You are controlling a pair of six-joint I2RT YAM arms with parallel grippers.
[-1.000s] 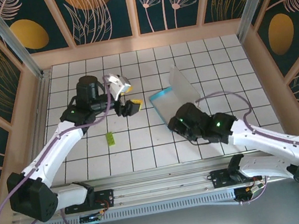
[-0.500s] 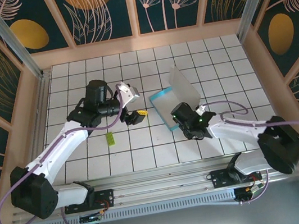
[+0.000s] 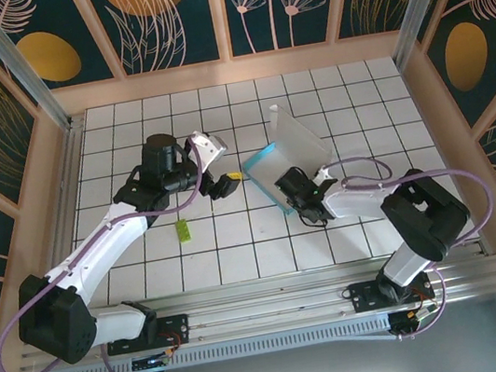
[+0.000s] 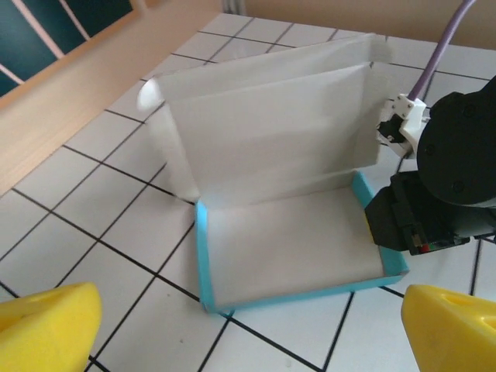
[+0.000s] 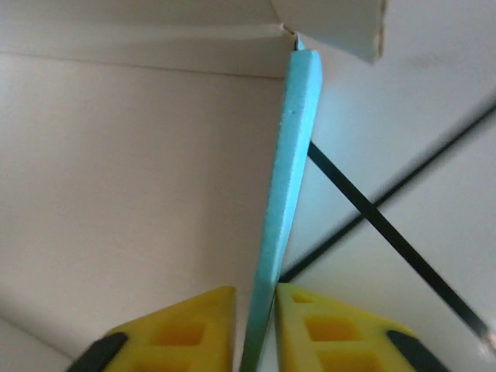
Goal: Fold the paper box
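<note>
The paper box (image 3: 295,136) sits on the tiled table (image 3: 148,268), a little toward two o'clock from its middle. Its base lies flat and the tall whitish flap (image 4: 263,132) stands upright. The right gripper (image 5: 256,333) is closing on the low cyan wall (image 5: 291,155) at the box's six o'clock side. The left gripper (image 3: 224,185) hangs released, jaws wide, at the box's nine o'clock. The card looks thin, light and springy, so I judge it creases easily and may slide. The best hold seems to be an edge near a fold line, with the base pinned.
</note>
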